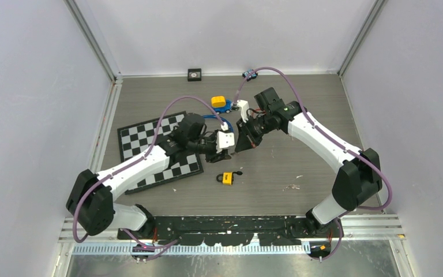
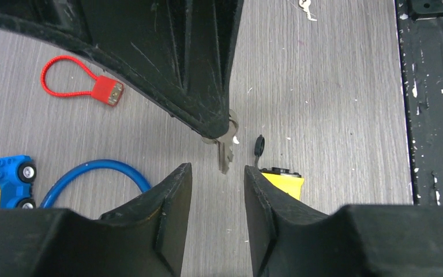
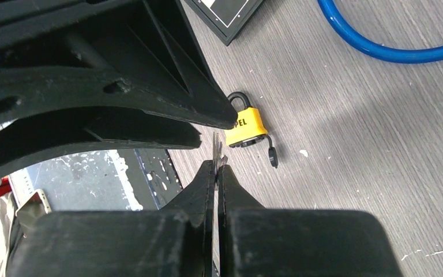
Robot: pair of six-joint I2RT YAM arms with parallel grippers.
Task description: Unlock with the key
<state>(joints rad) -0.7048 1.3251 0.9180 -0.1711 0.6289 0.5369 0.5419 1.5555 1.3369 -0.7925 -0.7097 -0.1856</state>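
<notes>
A small silver key (image 2: pixel 226 153) hangs blade-down from my right gripper (image 3: pixel 216 166), whose fingers are shut on its head, well above the table. In the right wrist view only the key's thin edge (image 3: pixel 218 151) pokes out past the fingertips. My left gripper (image 2: pixel 217 168) is open with the key's blade just beyond its tips, and it touches nothing. The yellow padlock (image 1: pixel 228 178) lies flat on the table a little nearer the arms' bases. Its black shackle and dangling keyhole cover show on the padlock (image 3: pixel 243 127) in the right wrist view. The left finger partly hides the padlock (image 2: pixel 282 178).
A chessboard (image 1: pixel 150 144) lies under the left arm. A blue cable loop (image 2: pixel 92 173), a red cable lock (image 2: pixel 81 86) and a blue-and-yellow toy car (image 1: pixel 221 104) sit behind the grippers. A loose spare key (image 2: pixel 306 8) lies to the right of the padlock.
</notes>
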